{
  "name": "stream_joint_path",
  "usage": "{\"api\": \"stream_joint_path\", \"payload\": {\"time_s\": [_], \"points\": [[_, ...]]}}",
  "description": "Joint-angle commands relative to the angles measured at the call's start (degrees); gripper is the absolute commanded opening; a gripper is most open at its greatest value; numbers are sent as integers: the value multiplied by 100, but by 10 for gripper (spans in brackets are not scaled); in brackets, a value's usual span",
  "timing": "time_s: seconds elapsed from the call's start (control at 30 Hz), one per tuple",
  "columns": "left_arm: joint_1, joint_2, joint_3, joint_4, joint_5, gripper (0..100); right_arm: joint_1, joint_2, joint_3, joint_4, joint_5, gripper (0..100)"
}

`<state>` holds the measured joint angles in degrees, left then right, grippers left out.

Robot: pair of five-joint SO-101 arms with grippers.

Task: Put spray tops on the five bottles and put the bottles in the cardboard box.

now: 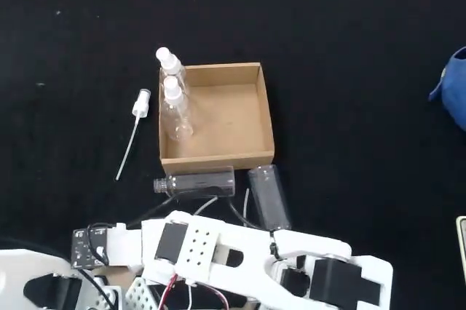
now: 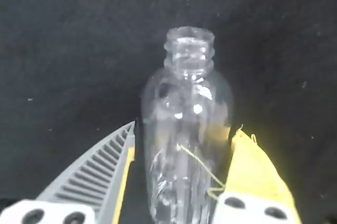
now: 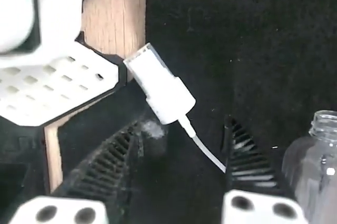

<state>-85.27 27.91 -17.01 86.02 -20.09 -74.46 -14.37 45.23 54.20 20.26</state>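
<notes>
Right gripper [image 3: 182, 126] gapes around a spray top [image 3: 160, 90]; left gripper [image 2: 184, 128] brackets an uncapped bottle [image 2: 188, 84].
Cannot tell if clamped; neck points free for capping, near the cardboard box [image 1: 218, 159].

The open cardboard box [image 1: 216, 159] sits mid-frame in the high view. Two clear capped bottles [image 1: 175, 112] stand along its left wall, possibly partly inside. A loose spray top [image 1: 140, 102] with a long tube lies to the left of the box, and two uncapped bottles [image 1: 196, 183] lie below it.
</notes>
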Motion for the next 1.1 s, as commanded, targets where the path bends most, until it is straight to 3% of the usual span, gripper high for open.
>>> {"api": "stream_joint_path", "payload": {"time_s": [0.0,0.27,0.7,0.97,1.07], "points": [[-31,-62,-813,422,-9,161,-53,-84,-435,105,35,216],[-13,-53,-936,527,-9,277,334,-84,-664,114,62,216],[-4,633,-848,-132,-387,277,580,-75,-637,70,35,216],[13,905,-1815,492,-413,271,563,-40,-629,70,26,216],[22,905,-1815,545,-413,201,563,-57,-629,70,35,216]]}}
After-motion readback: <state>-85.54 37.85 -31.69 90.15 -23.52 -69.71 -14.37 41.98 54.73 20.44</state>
